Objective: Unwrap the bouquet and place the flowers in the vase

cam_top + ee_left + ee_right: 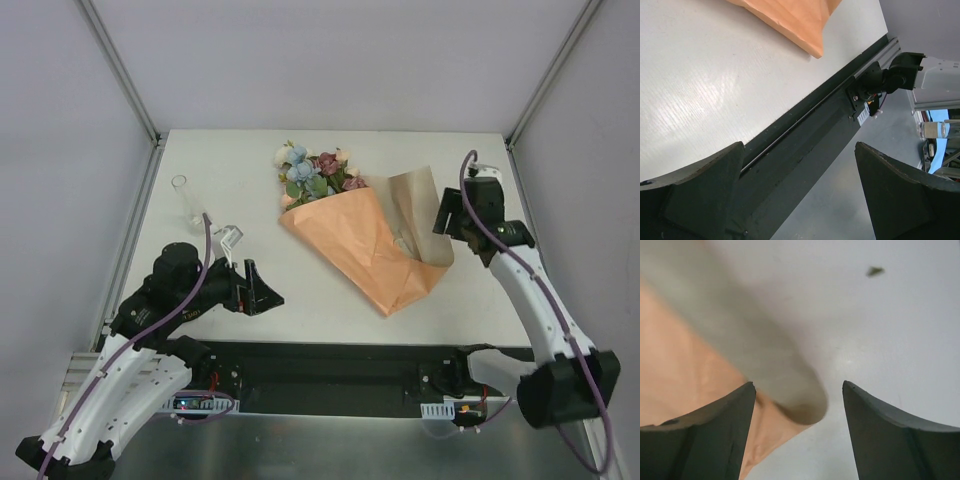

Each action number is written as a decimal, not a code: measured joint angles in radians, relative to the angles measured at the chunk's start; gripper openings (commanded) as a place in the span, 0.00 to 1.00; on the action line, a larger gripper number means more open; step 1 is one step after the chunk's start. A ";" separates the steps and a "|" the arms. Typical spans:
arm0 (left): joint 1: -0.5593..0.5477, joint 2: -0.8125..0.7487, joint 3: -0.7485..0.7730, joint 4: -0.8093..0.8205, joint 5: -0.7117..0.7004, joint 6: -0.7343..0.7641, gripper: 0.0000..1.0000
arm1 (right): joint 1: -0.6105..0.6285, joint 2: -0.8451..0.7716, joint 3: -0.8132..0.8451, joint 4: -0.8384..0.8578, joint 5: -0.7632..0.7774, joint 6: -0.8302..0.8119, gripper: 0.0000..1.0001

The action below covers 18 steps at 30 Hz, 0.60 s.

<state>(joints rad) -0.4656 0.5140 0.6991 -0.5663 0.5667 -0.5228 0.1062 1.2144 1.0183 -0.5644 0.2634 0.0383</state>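
Step judged: unwrapping. The bouquet (350, 235) lay mid-table, one paper flap (415, 205) folded out to the right. Right gripper (447, 218), jaws apart and holding nothing, sat at the flap's edge. Left gripper (265, 285), jaws apart, idled near the front rail. Next move: regrip the flap and peel it wider. The vase (188, 205) was near the table's left edge, with bare table (250, 180) between it and the bouquet.

Just a white table (255, 195), grey walls (330, 60) around it, metal posts (120, 68) at its far corners, black rail (330, 362) along its near edge.

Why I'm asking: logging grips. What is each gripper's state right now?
Left gripper: open, holding nothing.
Right gripper: open, holding nothing, over the bouquet paper.
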 measured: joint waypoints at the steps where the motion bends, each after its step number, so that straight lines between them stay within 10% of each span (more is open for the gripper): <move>1: 0.000 0.003 0.000 0.000 0.000 0.000 0.92 | 0.070 -0.064 0.002 0.011 0.008 -0.015 0.75; 9: 0.000 0.043 0.024 0.000 -0.001 0.013 0.92 | 0.323 -0.196 -0.001 0.175 -0.201 -0.054 0.70; 18: 0.000 0.000 0.032 -0.002 -0.002 0.007 0.93 | 0.216 0.359 0.116 0.172 -0.456 0.009 0.70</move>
<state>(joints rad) -0.4656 0.5140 0.7311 -0.5678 0.5652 -0.5159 0.3225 1.5734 1.1347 -0.3920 -0.1928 0.0471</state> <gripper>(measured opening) 0.923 0.691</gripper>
